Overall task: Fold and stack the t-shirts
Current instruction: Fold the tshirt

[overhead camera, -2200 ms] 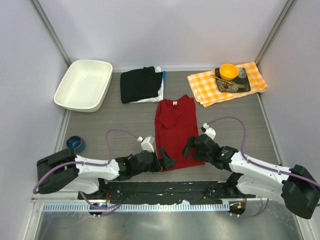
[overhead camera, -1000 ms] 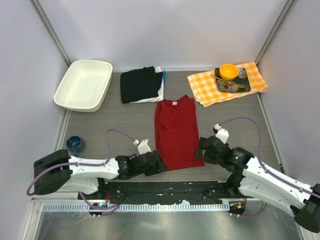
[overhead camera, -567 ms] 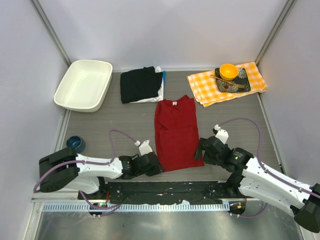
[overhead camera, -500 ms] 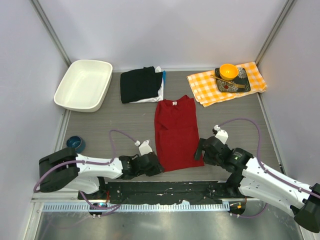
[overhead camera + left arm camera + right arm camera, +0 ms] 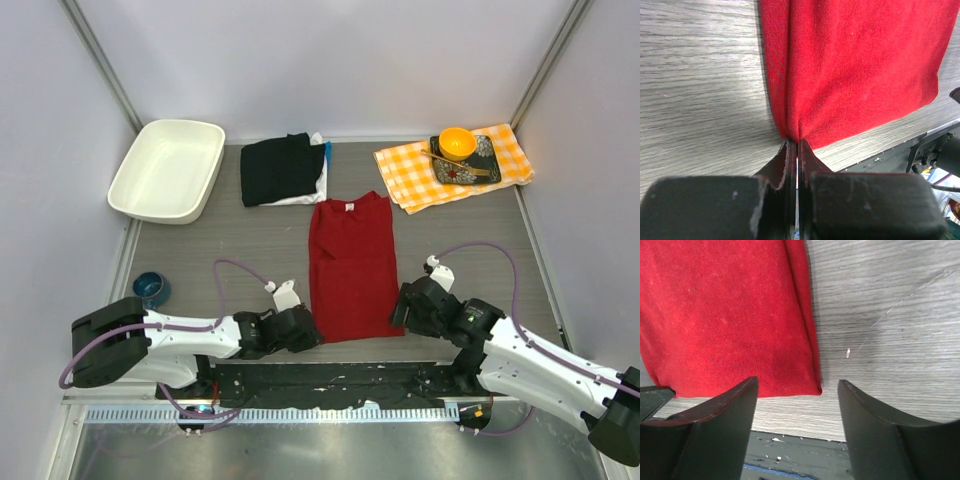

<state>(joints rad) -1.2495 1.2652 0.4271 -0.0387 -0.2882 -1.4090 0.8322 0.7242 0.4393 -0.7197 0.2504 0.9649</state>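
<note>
The red t-shirt [image 5: 350,268] lies flat on the table as a long strip, collar at the far end. My left gripper [image 5: 312,334] is shut on its near-left corner, and the left wrist view shows red cloth [image 5: 855,65] pinched at the tips of that gripper [image 5: 796,142]. My right gripper [image 5: 399,317] is open at the near-right corner. In the right wrist view that corner of the t-shirt [image 5: 725,310] lies between the spread fingers of the right gripper [image 5: 797,382], which do not touch it. A folded black t-shirt [image 5: 280,168] rests on a white one [image 5: 319,183] at the back.
A white tub [image 5: 167,170] stands at the back left and a small blue bowl [image 5: 151,288] at the left edge. An orange-and-white checked cloth [image 5: 410,178] at the back right carries a dark plate with an orange bowl [image 5: 457,142]. A black base strip [image 5: 330,380] runs along the near edge.
My left gripper has gone from open to shut on the red t-shirt's near-left corner. My right gripper has shifted slightly toward the near-right corner, its jaws narrowing a little.
</note>
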